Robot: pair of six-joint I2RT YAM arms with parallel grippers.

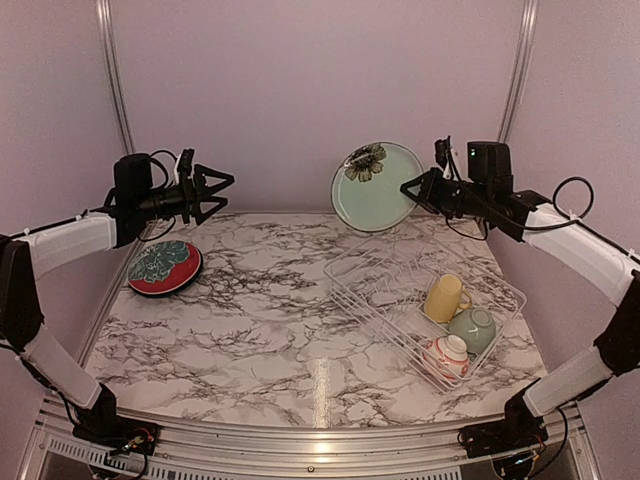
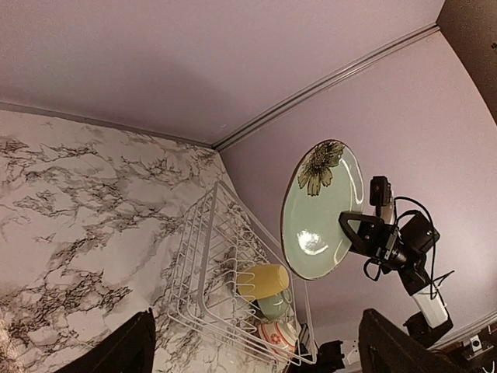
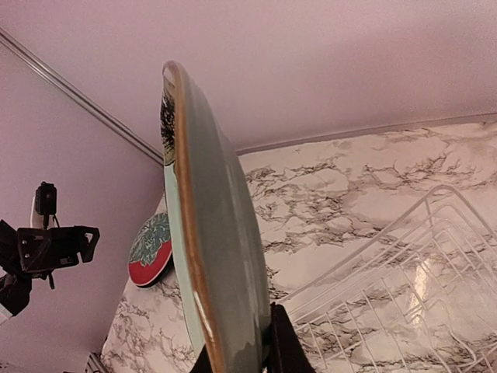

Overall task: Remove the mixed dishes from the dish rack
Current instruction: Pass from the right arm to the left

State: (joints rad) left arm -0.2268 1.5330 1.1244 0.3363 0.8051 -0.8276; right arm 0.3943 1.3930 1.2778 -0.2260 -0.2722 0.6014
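Note:
My right gripper is shut on the edge of the pale green plate, which has a dark flower on it, and holds it upright in the air above the back of the dish rack. The right wrist view shows the plate edge-on, pinched between the fingers. In the rack lie a yellow mug, a pale green bowl and a small white-and-red bowl. The red-and-teal floral plate rests flat on the table at the left. My left gripper hovers open and empty above it.
The marble table meets pink walls at the back and both sides. The white wire rack stands slanted on the right half of the table, its back part bare of dishes. Both arms are raised well off the tabletop.

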